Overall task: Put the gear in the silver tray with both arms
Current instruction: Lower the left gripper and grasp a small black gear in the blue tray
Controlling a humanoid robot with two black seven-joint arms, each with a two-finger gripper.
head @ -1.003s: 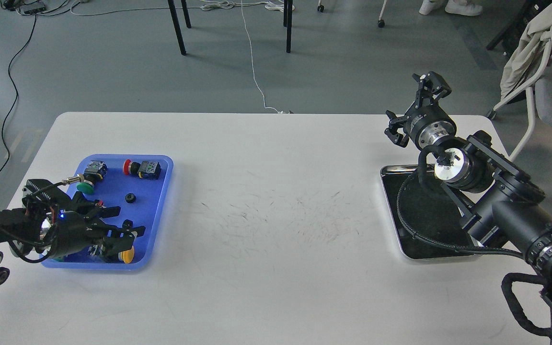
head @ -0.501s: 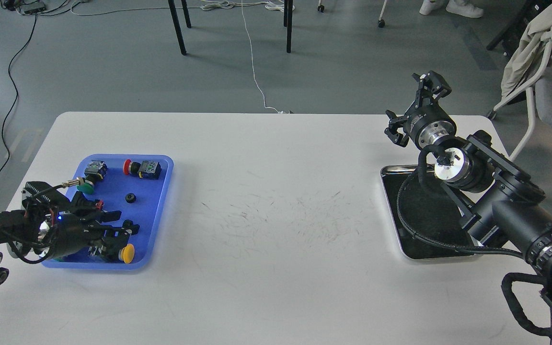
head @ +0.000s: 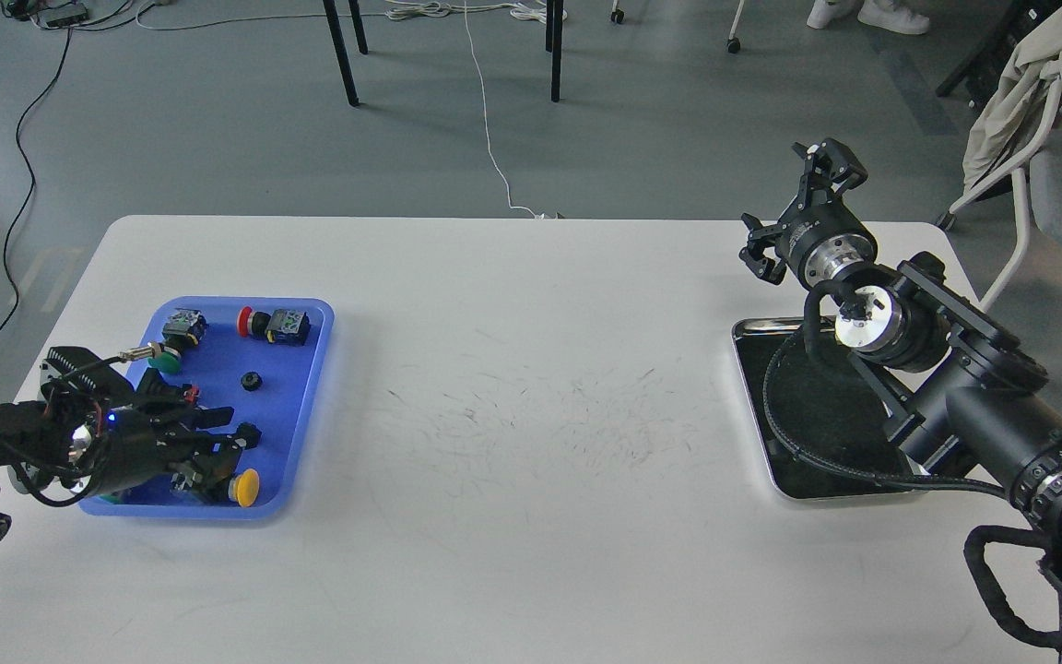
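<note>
Reaching into the blue tray (head: 305, 406) is the left gripper (head: 241, 441), low over the near end among the button switches, its fingers lying close around a small dark part at the tips; whether that part is pinched I cannot tell from the head view. The pick-up looks to be the step in hand. A small black gear (head: 251, 379) is sitting on the tray floor just beyond the fingertips, apart from them, toward the far side. If that is the target, the next move is calling for a short reach forward and a clean close on it without nudging the yellow button (head: 246, 483) beside the fingers. Across the worktop (head: 531, 443), well apart, the silver tray (head: 750, 406) is lying under the right arm, and the right gripper (head: 794, 221) is hanging above the tray's far edge, fingers spread, holding nothing.
</note>
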